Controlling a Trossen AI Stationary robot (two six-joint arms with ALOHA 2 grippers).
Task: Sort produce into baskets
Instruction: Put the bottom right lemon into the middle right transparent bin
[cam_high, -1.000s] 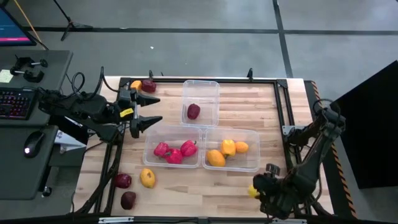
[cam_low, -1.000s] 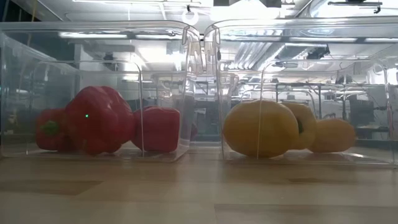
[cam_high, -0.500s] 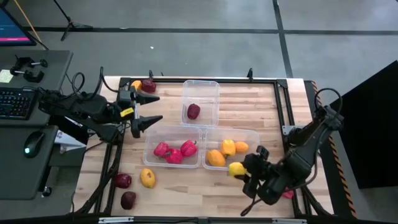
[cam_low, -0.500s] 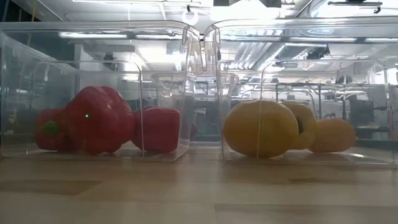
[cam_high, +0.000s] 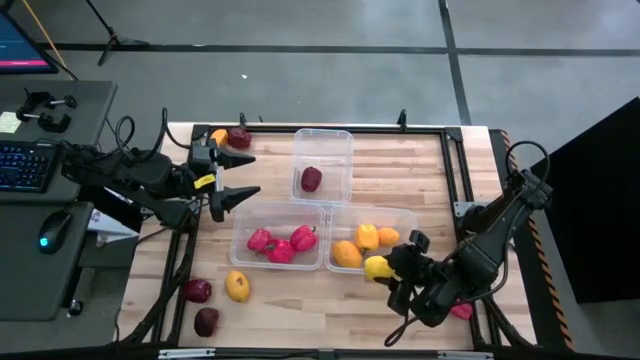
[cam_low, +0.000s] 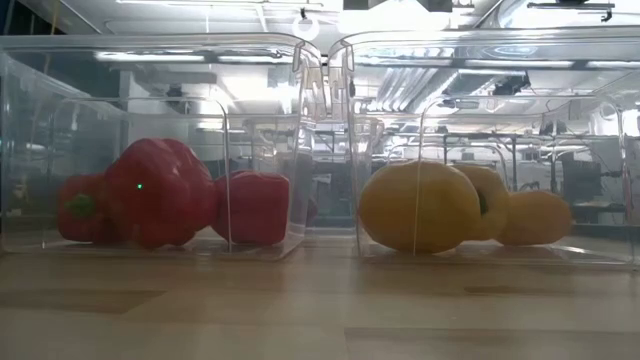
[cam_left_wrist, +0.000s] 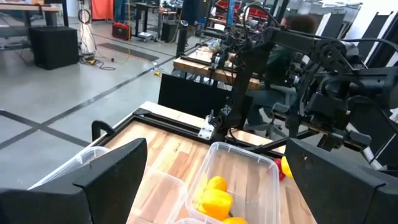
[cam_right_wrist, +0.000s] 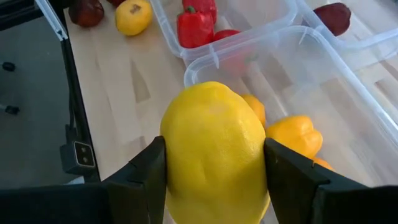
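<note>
Right end effector (cam_high: 385, 272) grips a yellow fruit (cam_high: 376, 267) beside the tub (cam_high: 412, 215) holding yellow pieces; left end effector (cam_high: 247, 175) gapes wide.

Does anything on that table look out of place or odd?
Yes: a small red piece lies at the table's right front edge, partly under the right arm, far from the tub of red peppers.

My right gripper (cam_high: 383, 272), clamped on a yellow fruit (cam_high: 376, 267), is no longer low by the table's (cam_high: 440, 165) near right corner, where it was a second ago. It now carries the fruit inward to the near rim of the basket with the yellow and orange pieces (cam_high: 405, 268). A red piece (cam_high: 461, 311), covered by my arm before, now shows near the table's right edge.
</note>
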